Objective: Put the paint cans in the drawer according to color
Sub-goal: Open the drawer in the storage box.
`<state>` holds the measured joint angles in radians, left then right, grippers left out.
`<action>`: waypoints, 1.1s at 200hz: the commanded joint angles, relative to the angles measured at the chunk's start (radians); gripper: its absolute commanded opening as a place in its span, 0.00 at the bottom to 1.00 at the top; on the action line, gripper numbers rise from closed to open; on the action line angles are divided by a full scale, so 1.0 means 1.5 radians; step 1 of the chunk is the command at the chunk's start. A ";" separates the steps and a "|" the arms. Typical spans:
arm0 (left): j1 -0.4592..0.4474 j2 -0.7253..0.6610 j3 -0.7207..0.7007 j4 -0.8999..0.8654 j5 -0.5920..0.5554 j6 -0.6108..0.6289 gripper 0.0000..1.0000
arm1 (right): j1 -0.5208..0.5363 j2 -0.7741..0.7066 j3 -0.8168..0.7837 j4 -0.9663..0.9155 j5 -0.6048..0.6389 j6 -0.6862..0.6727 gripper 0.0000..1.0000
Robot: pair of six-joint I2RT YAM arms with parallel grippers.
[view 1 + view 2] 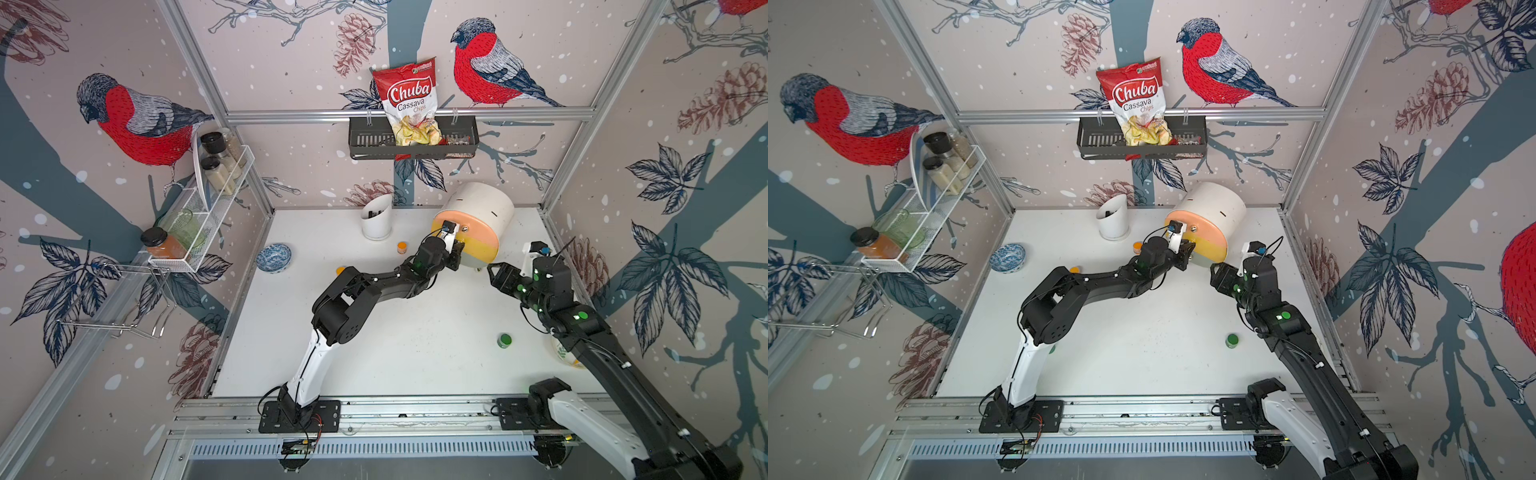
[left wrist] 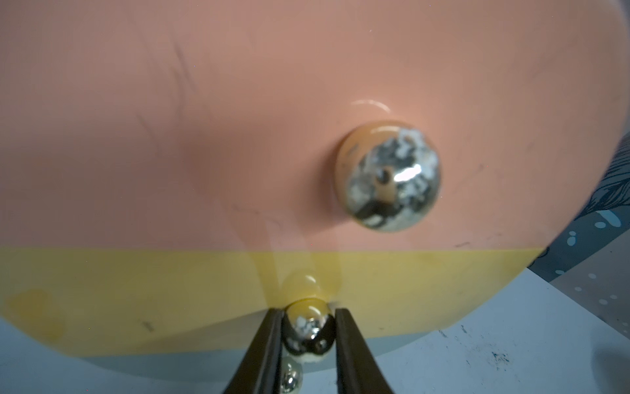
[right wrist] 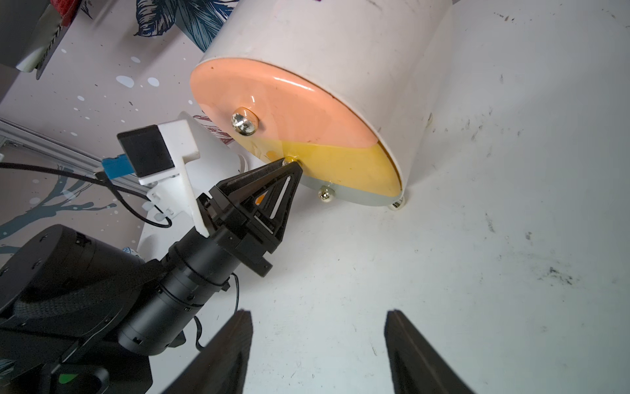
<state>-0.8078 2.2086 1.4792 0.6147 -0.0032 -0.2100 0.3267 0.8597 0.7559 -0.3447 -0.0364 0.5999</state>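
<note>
The drawer [image 1: 478, 208] [image 1: 1210, 203], a white barrel-shaped chest with peach, yellow and grey-green fronts, stands at the back right of the table. My left gripper [image 2: 308, 332] [image 1: 458, 246] is shut on the metal knob [image 2: 308, 336] of the yellow front, also visible in the right wrist view [image 3: 291, 163]. All fronts look closed. My right gripper [image 3: 318, 315] [image 1: 494, 272] hovers open over bare table just in front of the chest. One orange paint can [image 1: 402, 247] sits near the chest, another orange one [image 1: 340, 270] peeks from behind the left arm, and a green one [image 1: 504, 340] stands at the right.
A white slant-topped holder cup [image 1: 376, 218] stands left of the chest, and a blue patterned bowl [image 1: 273, 257] sits at the table's left. A wire shelf with jars [image 1: 208, 195] hangs on the left wall. A black basket with a chips bag [image 1: 413, 137] hangs on the back wall.
</note>
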 commanded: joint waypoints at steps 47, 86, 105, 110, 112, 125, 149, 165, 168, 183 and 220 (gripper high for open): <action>0.002 -0.027 -0.028 0.020 -0.001 -0.007 0.16 | -0.005 -0.002 0.006 -0.004 -0.002 -0.003 0.66; 0.000 -0.062 -0.073 0.038 -0.006 -0.013 0.16 | -0.006 -0.002 0.007 -0.001 -0.005 0.001 0.66; -0.002 -0.080 -0.099 0.044 -0.010 -0.016 0.16 | -0.006 -0.003 0.005 -0.001 -0.005 0.003 0.66; -0.002 -0.084 -0.105 0.047 -0.011 -0.016 0.16 | -0.006 -0.004 0.004 0.000 -0.005 0.003 0.66; -0.003 -0.086 -0.108 0.048 -0.011 -0.016 0.16 | -0.006 -0.004 0.003 0.000 -0.005 0.004 0.66; -0.004 -0.099 -0.125 0.050 -0.015 -0.019 0.15 | -0.006 -0.005 0.004 -0.002 -0.005 0.004 0.66; -0.008 -0.123 -0.152 0.049 -0.016 -0.018 0.15 | -0.006 -0.006 0.005 -0.003 -0.003 0.006 0.66; -0.011 -0.142 -0.174 0.051 -0.020 -0.018 0.15 | -0.006 -0.007 0.006 -0.003 -0.005 0.009 0.66; -0.011 -0.146 -0.178 0.052 -0.022 -0.018 0.15 | -0.006 -0.007 0.006 -0.003 -0.004 0.009 0.66; -0.016 -0.162 -0.199 0.055 -0.035 -0.019 0.15 | -0.006 -0.007 0.006 -0.003 -0.005 0.011 0.66; -0.021 -0.191 -0.236 0.064 -0.042 -0.028 0.15 | -0.006 -0.006 0.008 -0.003 -0.008 0.015 0.66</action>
<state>-0.8333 1.9572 1.1538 0.6380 -0.0391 -0.2367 0.3183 0.8516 0.7578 -0.3492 -0.0395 0.6083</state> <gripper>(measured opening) 0.232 0.663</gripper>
